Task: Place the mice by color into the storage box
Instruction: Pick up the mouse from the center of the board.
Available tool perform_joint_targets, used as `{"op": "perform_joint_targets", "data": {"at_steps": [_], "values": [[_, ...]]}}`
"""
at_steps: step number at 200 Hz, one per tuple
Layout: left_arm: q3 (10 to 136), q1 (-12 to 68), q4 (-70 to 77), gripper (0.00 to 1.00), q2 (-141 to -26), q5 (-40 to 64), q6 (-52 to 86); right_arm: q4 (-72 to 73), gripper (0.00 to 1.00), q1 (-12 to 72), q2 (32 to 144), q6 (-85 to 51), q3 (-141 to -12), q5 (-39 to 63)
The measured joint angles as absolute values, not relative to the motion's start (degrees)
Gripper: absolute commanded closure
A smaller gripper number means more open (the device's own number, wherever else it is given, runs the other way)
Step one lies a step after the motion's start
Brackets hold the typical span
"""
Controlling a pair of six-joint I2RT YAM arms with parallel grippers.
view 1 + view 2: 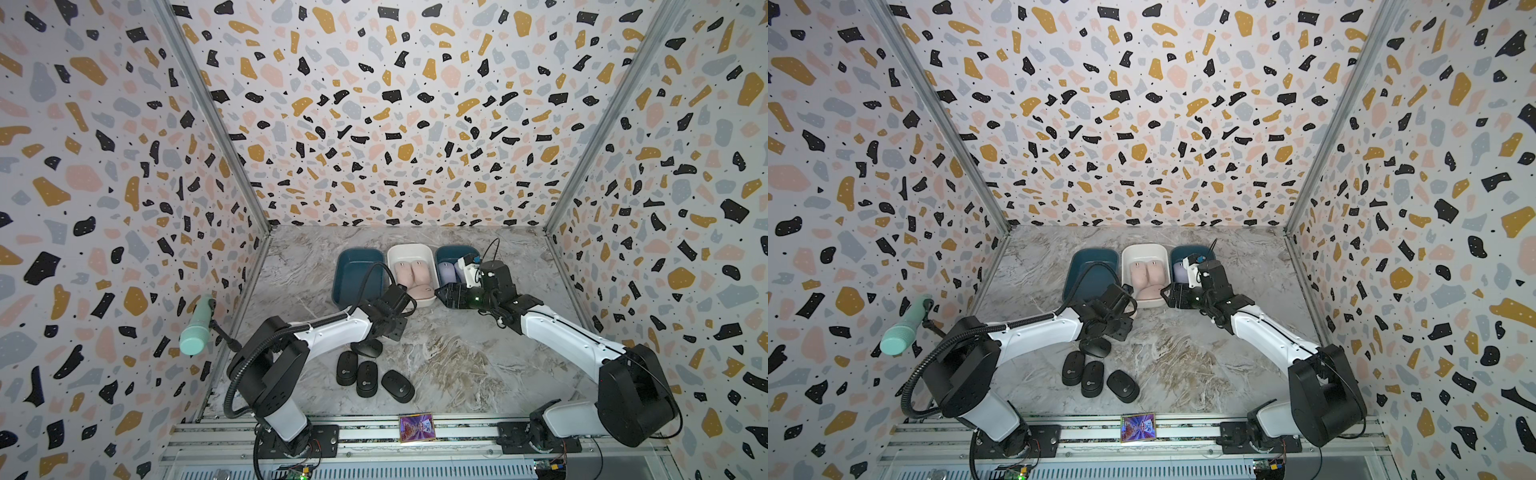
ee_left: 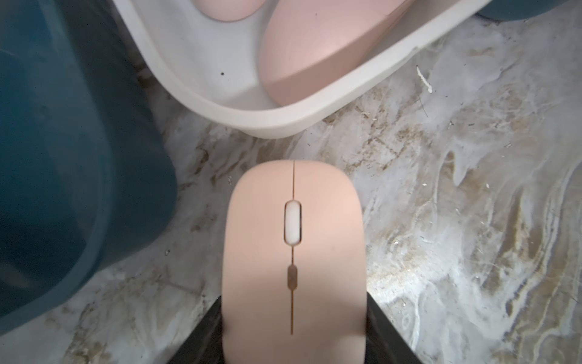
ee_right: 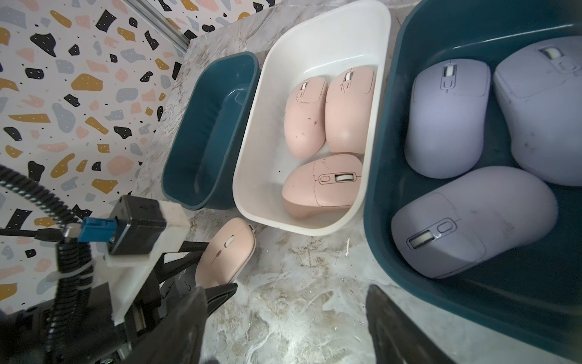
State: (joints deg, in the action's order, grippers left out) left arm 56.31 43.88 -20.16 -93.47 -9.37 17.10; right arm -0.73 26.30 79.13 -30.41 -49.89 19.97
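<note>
My left gripper (image 2: 294,315) is shut on a pale pink mouse (image 2: 293,252), held by its sides just in front of the white box (image 2: 283,126). The right wrist view shows that held mouse (image 3: 226,252) near the box's corner. Three pink mice (image 3: 324,186) lie in the white box (image 3: 248,176), and three lilac mice (image 3: 447,119) in the right teal box (image 3: 378,220). The left teal box (image 3: 201,126) is empty. Several black mice (image 1: 367,378) lie on the table below my left arm. My right gripper (image 3: 286,302) hangs open over bare table by the right teal box.
The three boxes stand side by side at the back middle of the marble table (image 1: 478,365). A mint green cylinder (image 1: 197,328) on a stalk juts out from the left wall. A small coloured screen (image 1: 417,428) sits on the front rail. Patterned walls close three sides.
</note>
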Motion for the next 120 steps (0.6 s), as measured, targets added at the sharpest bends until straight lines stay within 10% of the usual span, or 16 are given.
{"op": "perform_joint_targets", "data": {"at_steps": [120], "values": [[62.6,45.8,-28.0,0.44,-88.1,-16.1,18.7,0.4,0.20,26.2,79.1,-30.9,-49.1,21.0]]}}
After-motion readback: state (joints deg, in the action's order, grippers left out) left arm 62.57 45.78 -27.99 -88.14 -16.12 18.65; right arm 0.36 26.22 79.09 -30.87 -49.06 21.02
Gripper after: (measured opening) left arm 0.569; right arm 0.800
